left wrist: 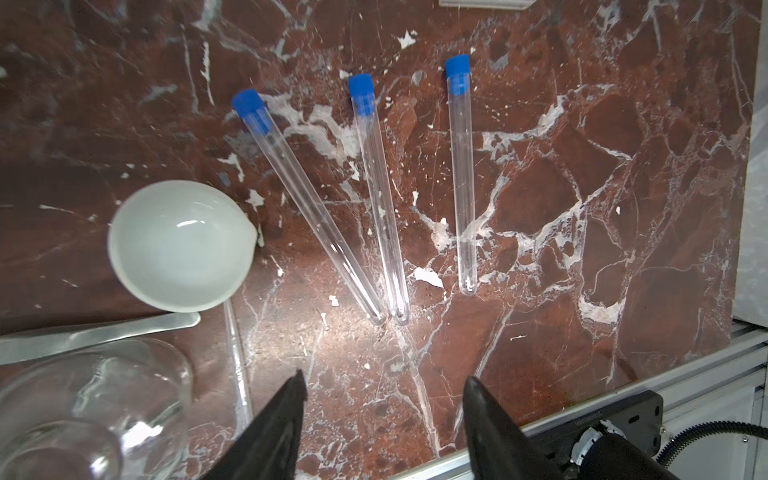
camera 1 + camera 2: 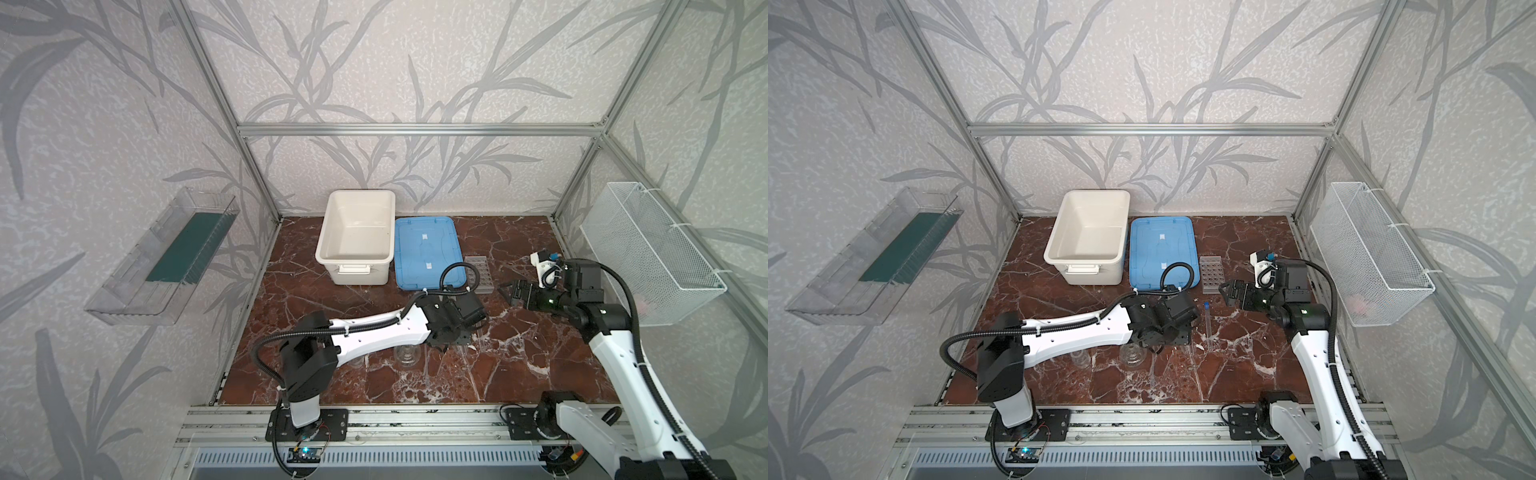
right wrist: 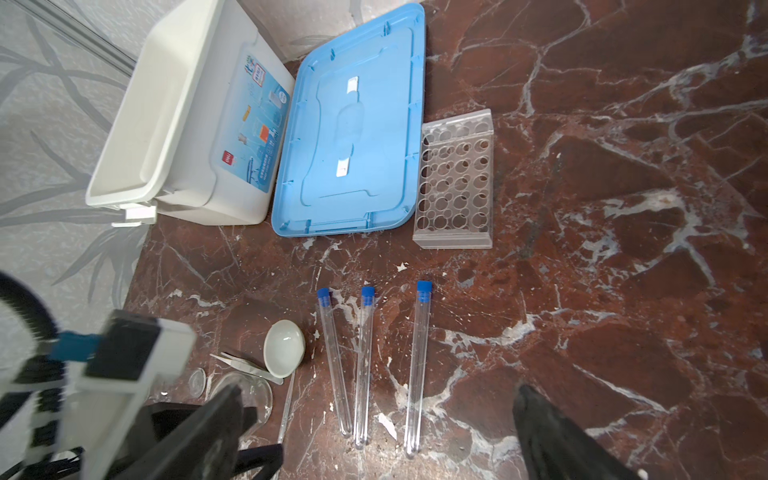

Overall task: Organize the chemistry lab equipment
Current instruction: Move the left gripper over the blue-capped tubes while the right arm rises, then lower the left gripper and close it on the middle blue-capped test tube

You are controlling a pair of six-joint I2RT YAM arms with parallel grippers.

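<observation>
- Marble tabletop (image 1: 623, 166) in a leaf-papered, metal-framed cell; white tub (image 3: 183, 124) and blue lid (image 3: 353, 124) sit upper left in the right wrist view.
- Nothing looks organized yet: three test tubes (image 1: 380, 199) lie flat mid-frame in the left wrist view; clear rack (image 3: 455, 178) stands empty.
- White dish (image 1: 180, 245), tweezers (image 1: 95, 334) and glass vessel (image 1: 91, 407) cluster lower left there.
- Left gripper (image 1: 384, 380): jaws partly apart, empty; right gripper (image 3: 378, 390): wide, empty.

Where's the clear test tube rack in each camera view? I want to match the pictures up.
Both top views: the clear grid rack stands mid-table, just right of the blue lid.
Left wrist: only a pale sliver past the test tubes' caps, likely its foot.
Right wrist: it lies beside the lid, beyond the tubes' caps.
Shared landmark: the blue lid (not left wrist).
</observation>
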